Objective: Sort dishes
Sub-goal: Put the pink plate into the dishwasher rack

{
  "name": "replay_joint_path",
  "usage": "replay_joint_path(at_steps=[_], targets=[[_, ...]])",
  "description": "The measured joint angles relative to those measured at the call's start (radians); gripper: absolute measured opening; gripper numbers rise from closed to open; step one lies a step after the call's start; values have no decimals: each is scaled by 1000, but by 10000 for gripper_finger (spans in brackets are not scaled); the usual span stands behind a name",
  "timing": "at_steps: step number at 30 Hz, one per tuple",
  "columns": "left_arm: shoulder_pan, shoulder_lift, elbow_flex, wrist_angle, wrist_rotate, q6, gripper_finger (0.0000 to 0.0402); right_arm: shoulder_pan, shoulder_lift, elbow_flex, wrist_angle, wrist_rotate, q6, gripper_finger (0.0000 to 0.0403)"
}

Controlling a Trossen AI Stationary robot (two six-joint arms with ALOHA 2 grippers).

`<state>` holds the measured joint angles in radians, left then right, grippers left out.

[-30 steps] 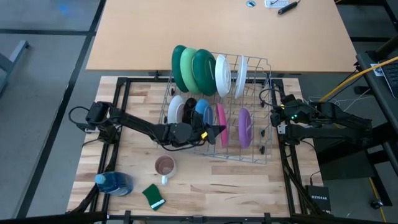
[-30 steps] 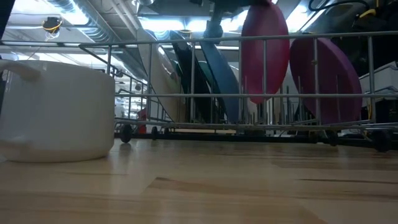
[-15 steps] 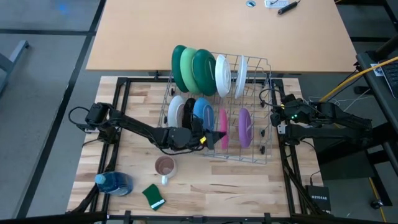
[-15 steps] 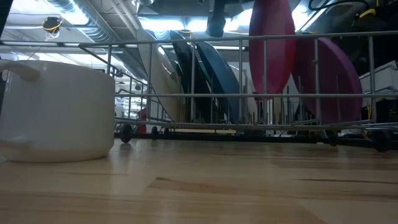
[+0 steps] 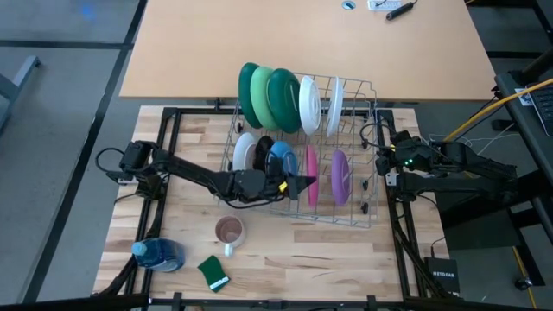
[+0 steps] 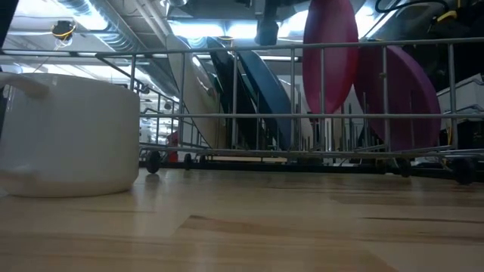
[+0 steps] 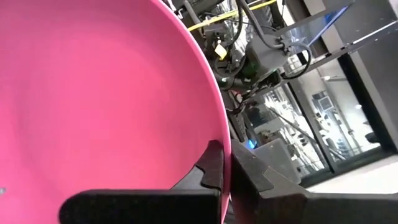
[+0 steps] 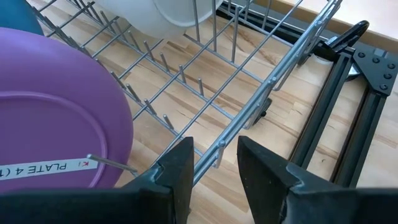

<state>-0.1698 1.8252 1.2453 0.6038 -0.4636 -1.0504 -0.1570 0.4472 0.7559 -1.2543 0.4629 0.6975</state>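
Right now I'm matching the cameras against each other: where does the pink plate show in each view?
High view: pink plate on edge in the wire dish rack, left claw shut on its rim.
Low view: upper right, behind the rack's front bars.
Left wrist view: fills the left side.
Right wrist view: not in it.
Shared landmark: purple plate, standing just to the pink plate's right.

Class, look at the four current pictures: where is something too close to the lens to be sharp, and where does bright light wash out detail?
Low view: the white mug looms large and soft at the lens; ceiling lights behind the rack glare. Left wrist view: the pink plate fills the left side as a flat, featureless surface; the windows beyond are overexposed. High view: evenly lit.
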Motion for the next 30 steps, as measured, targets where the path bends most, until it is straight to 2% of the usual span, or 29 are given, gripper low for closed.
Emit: replay_joint_path(at_steps=[9, 16, 30], targets=[[36, 0, 82, -1, 32, 111, 0, 0, 0, 0, 4, 0, 0, 127], [62, -4, 115, -160, 54, 60, 0, 0, 0, 0, 4, 0, -2, 127], [72, -3, 114, -158, 70, 8, 0, 0, 0, 0, 3, 0, -23, 127]])
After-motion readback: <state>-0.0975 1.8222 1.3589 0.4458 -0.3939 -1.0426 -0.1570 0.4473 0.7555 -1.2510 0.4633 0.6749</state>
